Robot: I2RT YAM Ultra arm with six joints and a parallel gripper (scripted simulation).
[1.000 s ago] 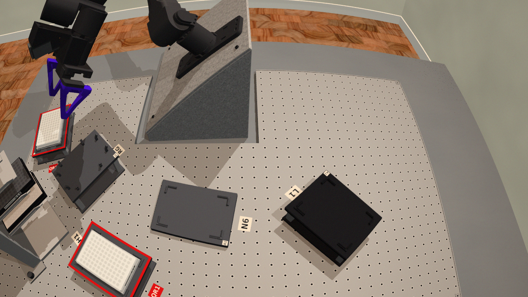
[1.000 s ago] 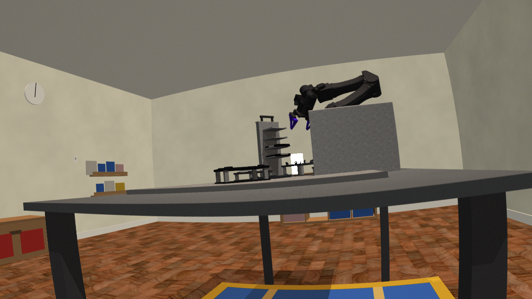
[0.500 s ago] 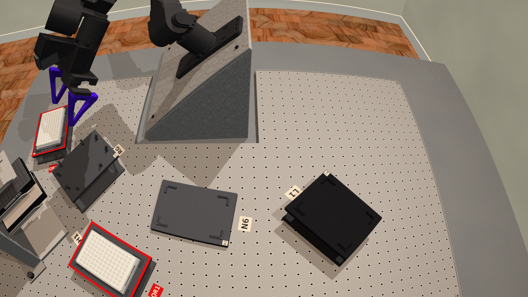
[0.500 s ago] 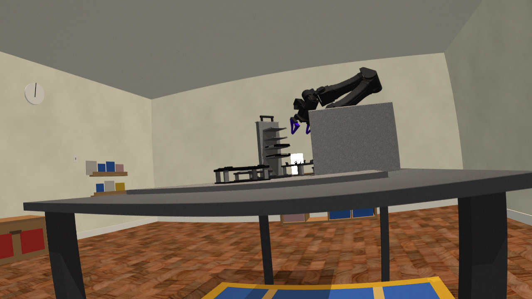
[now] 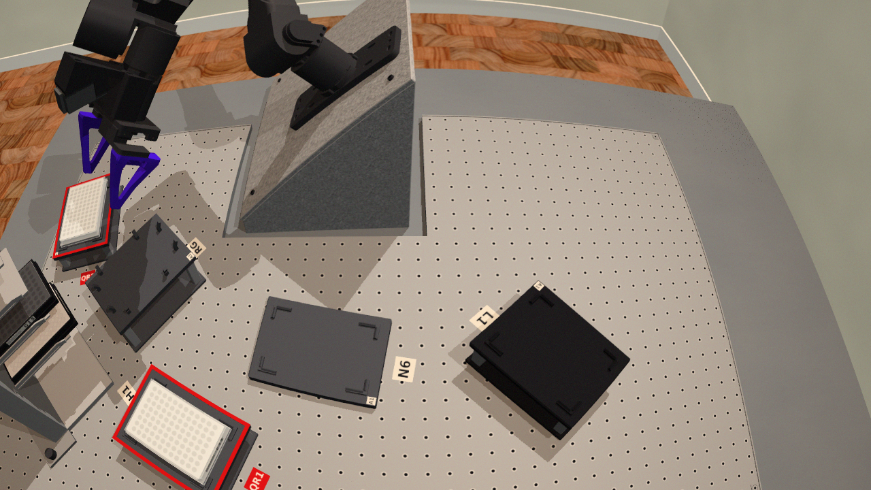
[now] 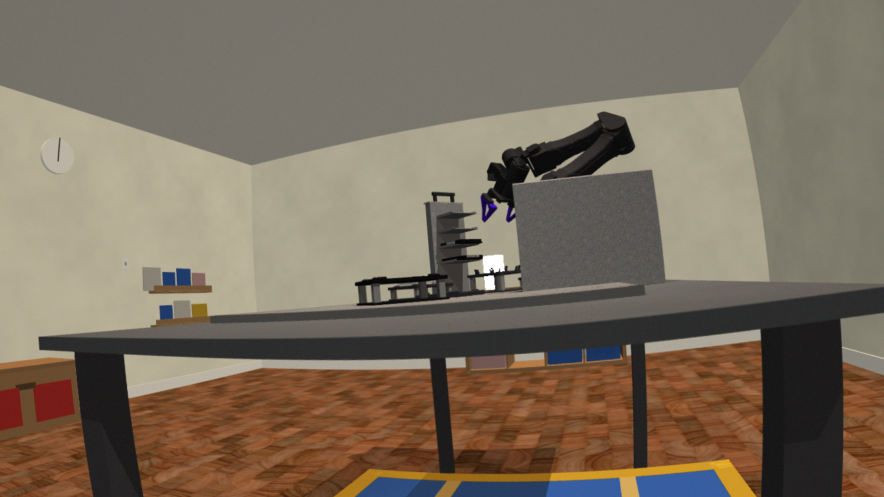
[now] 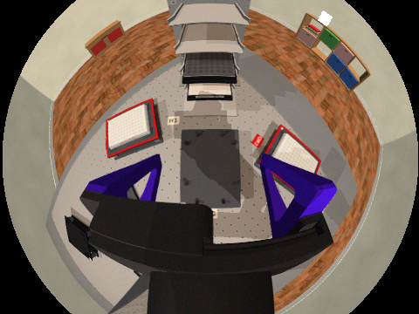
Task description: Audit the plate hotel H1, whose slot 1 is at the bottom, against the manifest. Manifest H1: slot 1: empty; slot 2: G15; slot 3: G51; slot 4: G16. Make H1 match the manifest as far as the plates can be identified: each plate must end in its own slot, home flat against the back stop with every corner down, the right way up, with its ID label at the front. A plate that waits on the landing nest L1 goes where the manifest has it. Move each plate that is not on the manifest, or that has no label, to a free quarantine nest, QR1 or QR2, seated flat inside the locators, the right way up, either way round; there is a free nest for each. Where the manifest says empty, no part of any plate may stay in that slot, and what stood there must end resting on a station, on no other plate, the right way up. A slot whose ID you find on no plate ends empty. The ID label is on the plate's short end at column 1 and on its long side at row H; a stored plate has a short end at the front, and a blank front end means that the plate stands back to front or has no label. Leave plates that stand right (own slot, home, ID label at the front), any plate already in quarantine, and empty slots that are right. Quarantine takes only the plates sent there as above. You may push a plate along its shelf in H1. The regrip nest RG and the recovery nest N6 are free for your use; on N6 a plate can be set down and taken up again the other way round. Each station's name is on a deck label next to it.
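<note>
The plate hotel H1 stands at the deck's left edge; in the wrist view it is straight ahead of me. A dark plate lies on one shelf and a light plate on the shelf below it. The two upper shelves look bare. No plate's ID label is readable. White plates sit in the red-framed nests QR2 and QR1. My gripper is open and empty, high above the gap between QR2 and the regrip nest RG. The landing nest L1 holds no plate.
The recovery nest N6 holds no plate and lies mid-deck. The grey wedge pedestal that carries the arm rises behind RG. The table's left edge runs just beyond QR2 and the hotel.
</note>
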